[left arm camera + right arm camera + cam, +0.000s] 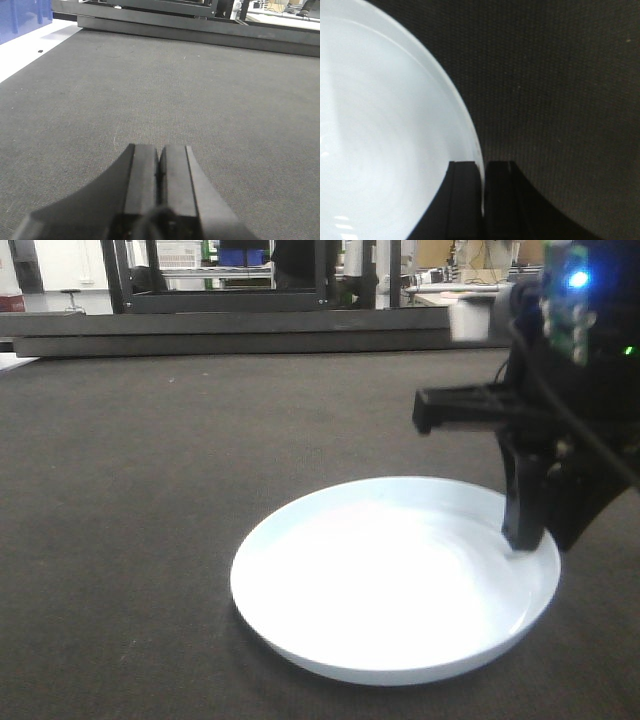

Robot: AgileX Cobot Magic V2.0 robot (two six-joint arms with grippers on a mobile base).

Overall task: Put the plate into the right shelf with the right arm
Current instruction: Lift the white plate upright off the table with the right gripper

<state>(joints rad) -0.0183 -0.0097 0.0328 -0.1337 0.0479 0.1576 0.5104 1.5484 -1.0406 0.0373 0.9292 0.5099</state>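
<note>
Dark grey mat [150, 490] fills all three views, flat and woven. Nearest the front camera sits the plate [390, 580], white, shallow, bottom off the mat, tilted and being lifted. No long axis, it is round, so any rim point works for a grip.

Key relation: right gripper [482, 176] holds the plate's right-hand edge. One finger is inside the bowl, the other outside on the mat side. In the right wrist view the rim [470, 130] runs straight down into the slot between the two black pads. Jaws are narrow, pinched onto the rim, with no gap visible either side. The plate body lies wholly to the left of the gripper, so the load hangs off one side as it rises. My guess is it tips away from the grip unless the pinch is firm.

Left gripper [160, 165] is shut, pads touching, holding nothing, over bare mat with no plate in its view. The right arm is clearly the nearer one.

Further off, a low dark rail [250, 335] edges the mat. Beyond it stands a black frame [120, 275] with something blue [245, 255] behind. I cannot tell from here whether that is the right shelf. Carrying comes next, judging by the task.
</note>
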